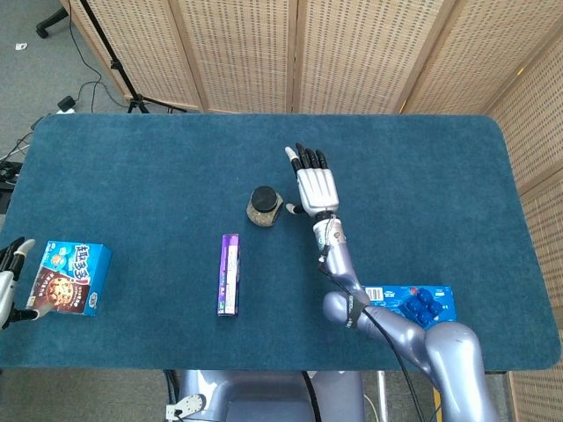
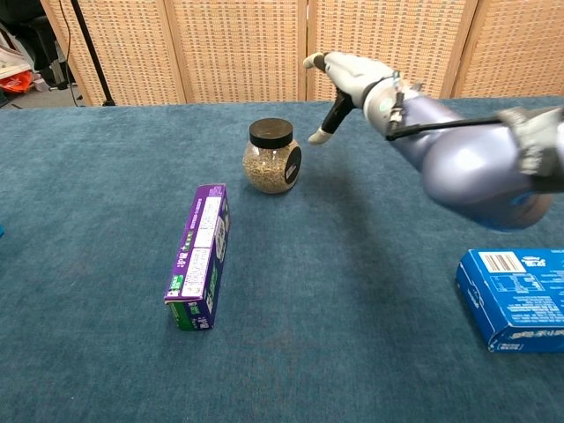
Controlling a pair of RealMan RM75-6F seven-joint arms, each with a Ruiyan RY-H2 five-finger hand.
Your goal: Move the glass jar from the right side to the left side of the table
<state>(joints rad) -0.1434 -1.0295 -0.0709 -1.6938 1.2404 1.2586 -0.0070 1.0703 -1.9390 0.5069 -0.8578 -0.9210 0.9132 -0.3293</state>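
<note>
Glass jar [image 1: 262,205] with a black lid sits near the middle of the blue desk [image 1: 132,176]. It stands upright and has small pale grains inside. My right hand [image 1: 316,186] is just beside the jar, on its right, and up off the desk. It holds nothing, and its fingers are stretched out flat and apart. In the chest view I can see a gap between my thumb [image 2: 328,120] and the jar [image 2: 272,157], so I am not touching it.

A long purple box [image 1: 229,273] lies in front of the jar, a little to its left. A blue box [image 1: 413,304] lies near the front edge on my right. A cookie box [image 1: 72,277] lies far on my left. My left hand [image 1: 9,280] peeks in at that edge, just beside the cookie box. It is wide open.
</note>
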